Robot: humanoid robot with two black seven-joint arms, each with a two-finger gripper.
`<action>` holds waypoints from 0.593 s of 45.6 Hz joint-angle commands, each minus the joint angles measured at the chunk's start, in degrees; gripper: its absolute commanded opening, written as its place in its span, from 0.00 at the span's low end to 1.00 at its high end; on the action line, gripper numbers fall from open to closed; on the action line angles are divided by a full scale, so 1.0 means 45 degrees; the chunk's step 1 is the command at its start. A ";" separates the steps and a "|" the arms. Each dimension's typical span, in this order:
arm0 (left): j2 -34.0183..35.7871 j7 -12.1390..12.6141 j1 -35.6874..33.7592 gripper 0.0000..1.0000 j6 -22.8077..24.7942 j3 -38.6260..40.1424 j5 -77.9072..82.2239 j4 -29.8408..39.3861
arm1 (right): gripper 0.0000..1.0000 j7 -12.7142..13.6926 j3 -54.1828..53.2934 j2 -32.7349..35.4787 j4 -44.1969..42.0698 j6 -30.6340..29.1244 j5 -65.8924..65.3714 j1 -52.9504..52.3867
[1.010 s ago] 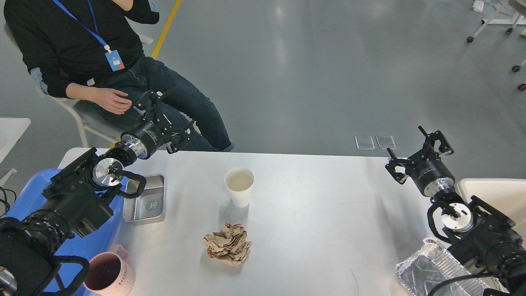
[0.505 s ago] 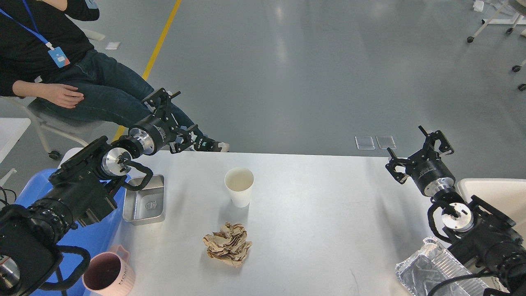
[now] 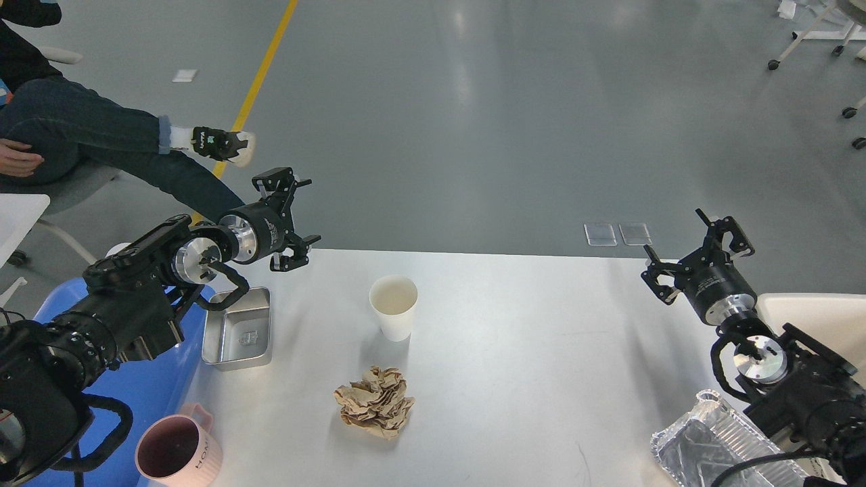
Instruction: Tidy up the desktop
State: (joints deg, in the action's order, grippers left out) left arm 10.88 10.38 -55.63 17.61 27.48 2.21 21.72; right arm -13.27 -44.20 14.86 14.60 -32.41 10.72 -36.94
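The white desktop [image 3: 528, 352] fills the lower part of the head view. On it stand a white paper cup [image 3: 394, 306], a crumpled brown paper ball [image 3: 374, 401], a small steel tray [image 3: 239, 329], a pink mug [image 3: 178, 454] at the front left and a foil tray [image 3: 710, 450] at the front right. My left gripper [image 3: 294, 211] is open and empty, above the table's far left edge, left of the cup. My right gripper [image 3: 697, 251] is open and empty above the far right edge.
A blue plastic tray [image 3: 145, 396] sits at the table's left side under my left arm. A cream bin [image 3: 822, 318] stands at the right. A seated person's legs [image 3: 101, 145] stretch out beyond the far left corner.
My left gripper has moved down, with only a slight shift sideways. The right gripper has shifted slightly right. The person has rolled back to the left, away from the table.
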 commanded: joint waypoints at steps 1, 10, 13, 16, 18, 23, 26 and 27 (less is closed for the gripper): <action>0.0141 -0.0001 0.0039 0.99 0.0189 -0.0227 0.0329 0.0953 | 1.00 -0.0001 -0.0002 0.0117 0.0018 -0.0004 0.0000 0.0005; 0.1936 -0.0001 0.0020 0.99 -0.0143 -0.2100 0.3004 0.4448 | 1.00 -0.0001 -0.0002 0.0312 0.0018 -0.0024 0.0000 0.0005; 0.2756 -0.0001 0.0020 0.99 -0.0435 -0.2958 0.3454 0.5425 | 1.00 0.0018 -0.0002 0.0370 0.0018 -0.0043 0.0000 0.0005; 0.3712 -0.0001 0.0020 0.99 -0.0592 -0.3740 0.3611 0.6401 | 1.00 0.0018 0.0018 0.0487 0.0018 -0.0063 0.0000 0.0025; 0.4338 -0.0001 0.0020 0.99 -0.0612 -0.4112 0.3631 0.7162 | 1.00 0.0018 -0.0002 0.0507 0.0018 -0.0063 0.0000 0.0025; 0.6056 -0.0001 0.0020 0.99 -0.0631 -0.5011 0.3962 0.9018 | 1.00 0.0018 0.0018 0.0507 0.0037 -0.0063 0.0000 0.0025; 0.7072 -0.0079 0.0039 0.99 -0.0593 -0.5266 0.4119 0.9976 | 1.00 0.0018 0.0018 0.0507 0.0018 -0.0063 0.0000 0.0025; 0.7442 -0.0156 0.0039 0.99 -0.0592 -0.5305 0.4139 1.0366 | 1.00 0.0018 0.0018 0.0507 0.0037 -0.0063 0.0000 0.0025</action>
State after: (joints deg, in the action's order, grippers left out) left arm 36.77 10.37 -55.54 14.84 5.80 19.74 60.81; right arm -13.19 -44.14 17.08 14.71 -32.69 10.73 -36.83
